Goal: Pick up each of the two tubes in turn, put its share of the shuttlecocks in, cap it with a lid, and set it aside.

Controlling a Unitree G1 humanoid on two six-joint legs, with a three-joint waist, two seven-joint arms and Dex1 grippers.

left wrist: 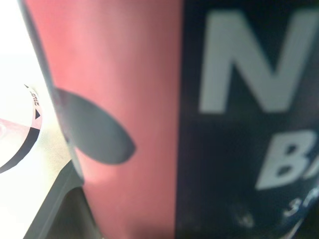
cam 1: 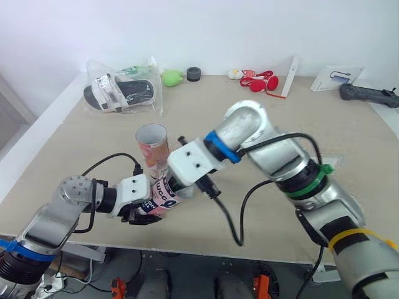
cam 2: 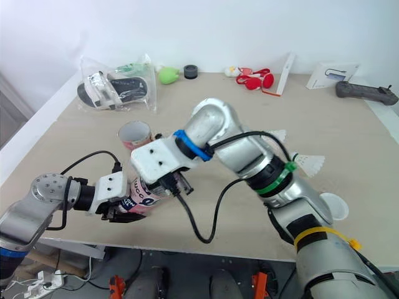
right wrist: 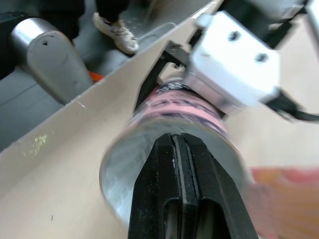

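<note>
Two grippers meet over the near edge of a pale wooden table (cam 1: 187,233). The left gripper (cam 1: 139,212) is clamped on the lower end of a pink tube (cam 1: 163,195) with a dark label. It holds the tube tilted just above the table, with the open mouth turned toward the right arm. The right gripper (right wrist: 177,144) has its two black fingers pressed together with no gap. Their tips sit at the open mouth of that tube, and I cannot tell whether they reach inside.

Just behind the held one, a second tube (cam 1: 153,144) stands upright on the table, open at the top. On the robot's right, a white round lid (cam 2: 331,206) lies near the front edge. Two white shuttlecocks (cam 2: 310,162) lie a little farther back, well apart from both tubes.

Along the far edge sit a clear bag of sandals (cam 1: 121,92), a green object (cam 1: 171,77), a black roll (cam 1: 194,74), red items (cam 1: 259,81), a white box (cam 1: 335,77) and a black controller (cam 1: 368,94).
</note>
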